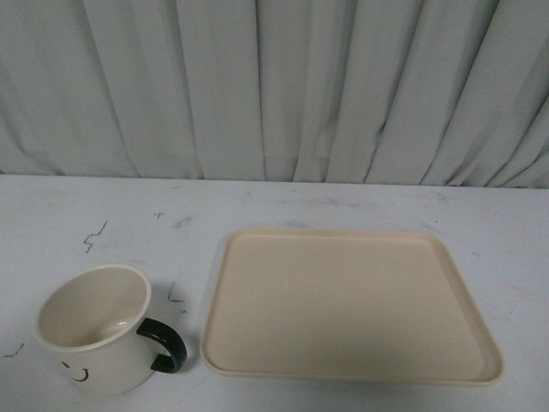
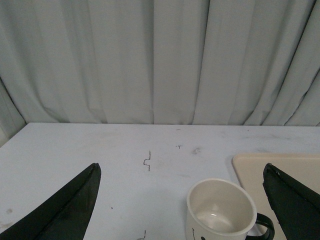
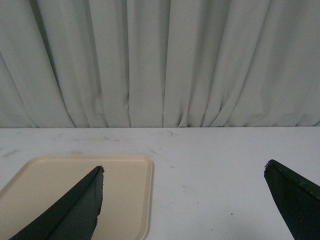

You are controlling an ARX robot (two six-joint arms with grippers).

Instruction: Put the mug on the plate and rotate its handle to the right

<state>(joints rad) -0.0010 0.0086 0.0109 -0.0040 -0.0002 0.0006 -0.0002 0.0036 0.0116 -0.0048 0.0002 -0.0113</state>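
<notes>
The left jaws are spread wide with nothing between them, their two dark tapered tips hanging above the white scuffed table [image 2: 100, 150]. In the left wrist view the cream-white enamel-style mug with a black smiley face [image 2: 220, 210] shows between the tips, nearer the one on the tray's side, and neither tip touches it. The right jaws are likewise spread wide and empty. One tip shows over the large flat beige rectangular tray with rounded corners and a low rim [image 3: 125, 185], the plate of the task, and the other over bare table. In the front view the mug [image 1: 99, 330] stands upright on the table, just left of the plate's [image 1: 343, 300] near left corner and not on it. Its glossy black loop handle [image 1: 163, 343] points right toward the plate's rim, a small gap apart. Pale grey pleated curtain [image 1: 257, 86] hangs behind the table.
</notes>
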